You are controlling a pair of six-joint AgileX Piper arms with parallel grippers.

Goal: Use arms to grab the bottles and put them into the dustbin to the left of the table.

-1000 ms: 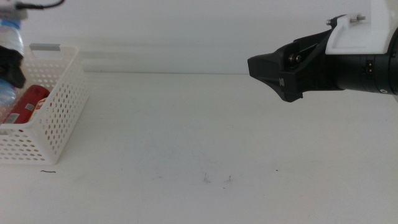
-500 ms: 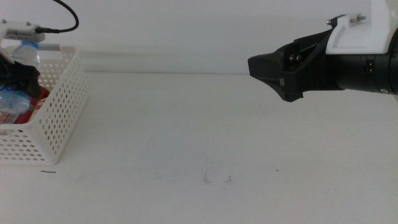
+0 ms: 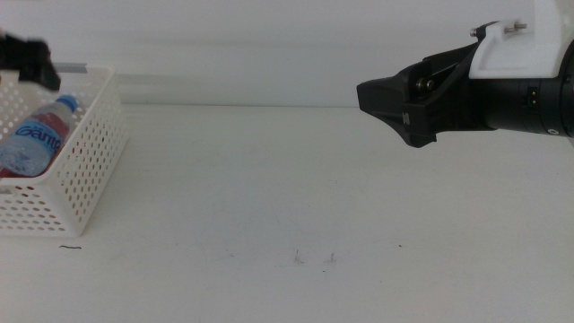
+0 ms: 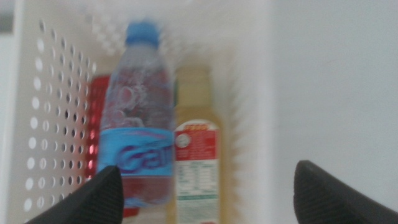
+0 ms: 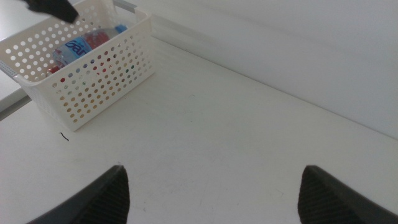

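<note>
Middle view. Basket (image 3: 85,170), white, lattice-sided, at the left edge of the bench (image 3: 287,197). Water bottle (image 3: 38,136), blue label, lying inside it. Left end effector (image 3: 31,59), dark and blurred, above the basket's rear rim, touching nothing. Right end effector (image 3: 405,106), raised over the right half of the bench, well apart from the basket; waiting. No bottle stands on the bare bench.

Left wrist view. Left end effector (image 4: 205,196), jaws spread wide, nothing between them. Below: water bottle (image 4: 138,124) beside the tea bottle (image 4: 198,155), a red can (image 4: 98,124) partly hidden under the water bottle, all within the basket (image 4: 37,124).

Right wrist view. Right end effector (image 5: 214,193), jaws spread, empty. Basket (image 5: 93,81) far off, water bottle (image 5: 81,45) visible in it.

Judgement: all three containers appear deposited. To finish well, lift the left arm straight up, jaws released, clear of the rim before swinging away, so the basket is not snagged.
</note>
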